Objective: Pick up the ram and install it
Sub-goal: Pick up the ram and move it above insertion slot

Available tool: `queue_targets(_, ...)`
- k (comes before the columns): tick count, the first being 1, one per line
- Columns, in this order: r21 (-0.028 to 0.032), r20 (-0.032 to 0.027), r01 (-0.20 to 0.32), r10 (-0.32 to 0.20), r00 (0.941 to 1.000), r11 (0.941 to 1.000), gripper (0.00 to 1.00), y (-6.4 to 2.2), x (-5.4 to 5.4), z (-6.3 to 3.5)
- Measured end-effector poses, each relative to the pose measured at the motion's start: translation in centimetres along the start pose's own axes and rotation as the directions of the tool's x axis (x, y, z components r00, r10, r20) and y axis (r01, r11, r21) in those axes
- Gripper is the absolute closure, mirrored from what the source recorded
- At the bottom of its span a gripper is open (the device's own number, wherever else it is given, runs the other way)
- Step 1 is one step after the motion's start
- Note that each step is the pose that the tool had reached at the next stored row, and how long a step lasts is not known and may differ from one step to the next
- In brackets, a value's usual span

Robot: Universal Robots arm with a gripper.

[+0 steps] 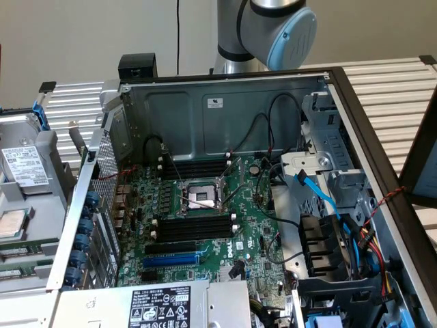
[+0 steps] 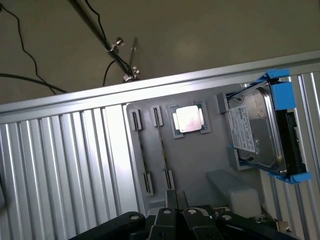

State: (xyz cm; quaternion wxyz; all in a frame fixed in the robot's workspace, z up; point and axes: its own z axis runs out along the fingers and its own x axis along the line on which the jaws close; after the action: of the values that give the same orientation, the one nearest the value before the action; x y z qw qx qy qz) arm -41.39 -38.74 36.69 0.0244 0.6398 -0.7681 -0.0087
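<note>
Two ram sticks stand on edge in the clips of a grey parts tray point(image 2: 200, 160); they show as thin lines, one ram stick point(image 2: 162, 147) and a second point(image 2: 141, 150) beside it. My gripper point(image 2: 176, 199) hangs above the tray just off the end of the nearer stick, fingers together and holding nothing. In the exterior view the green ram sticks point(image 1: 17, 251) lie at the tray's near end, at the far left. The black memory slots point(image 1: 191, 225) with white end clips sit on the motherboard point(image 1: 252, 225) beside the processor socket point(image 1: 201, 198), and they hold no stick.
The tray also carries a silver-topped processor chip point(image 2: 189, 119) and a hard drive point(image 2: 255, 130) in a blue bracket. The open computer case point(image 1: 225, 102) has cables and a drive cage point(image 1: 328, 253) at the exterior view's right. The arm's elbow point(image 1: 273, 27) is behind the case.
</note>
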Motion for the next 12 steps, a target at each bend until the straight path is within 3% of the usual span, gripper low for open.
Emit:
queue_targets(9, 0.0001, 0.0000, 0.002, -0.002, 1.0000, 1.0000, 0.79, 0.02, 0.01, 0.01)
queue_targets(12, 0.0009, -0.0019, 0.039, -0.039, 0.9992, 0.9992, 0.79, 0.04, 0.01, 0.16)
